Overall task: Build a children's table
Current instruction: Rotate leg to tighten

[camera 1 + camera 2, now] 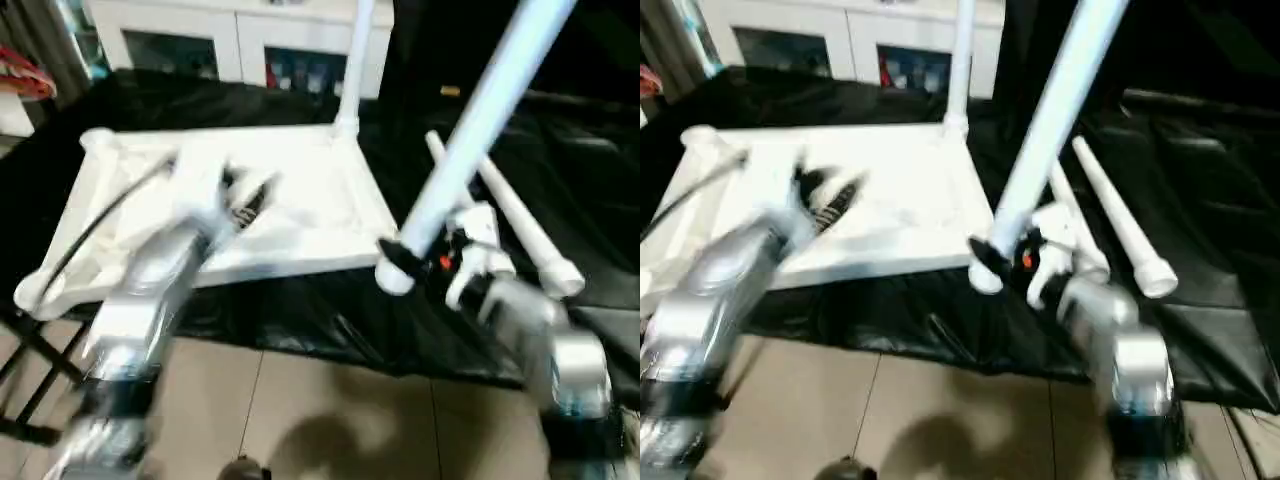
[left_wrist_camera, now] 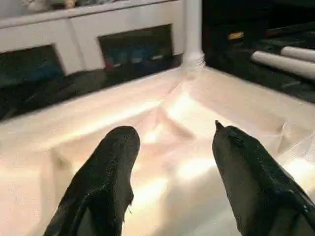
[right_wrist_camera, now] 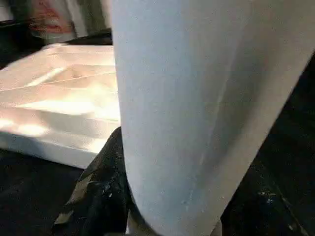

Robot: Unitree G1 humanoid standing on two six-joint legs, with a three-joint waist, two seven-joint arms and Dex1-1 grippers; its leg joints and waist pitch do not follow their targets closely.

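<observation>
A white plastic ribbed tabletop (image 1: 300,215) lies underside-up at centre left, one leg upright in its far corner socket. The right claw (image 1: 400,262) grips a long white tube leg (image 1: 470,140); the left claw (image 2: 172,167) hovers empty, fingers apart. Next, the leg likely needs seating in a near socket.
</observation>
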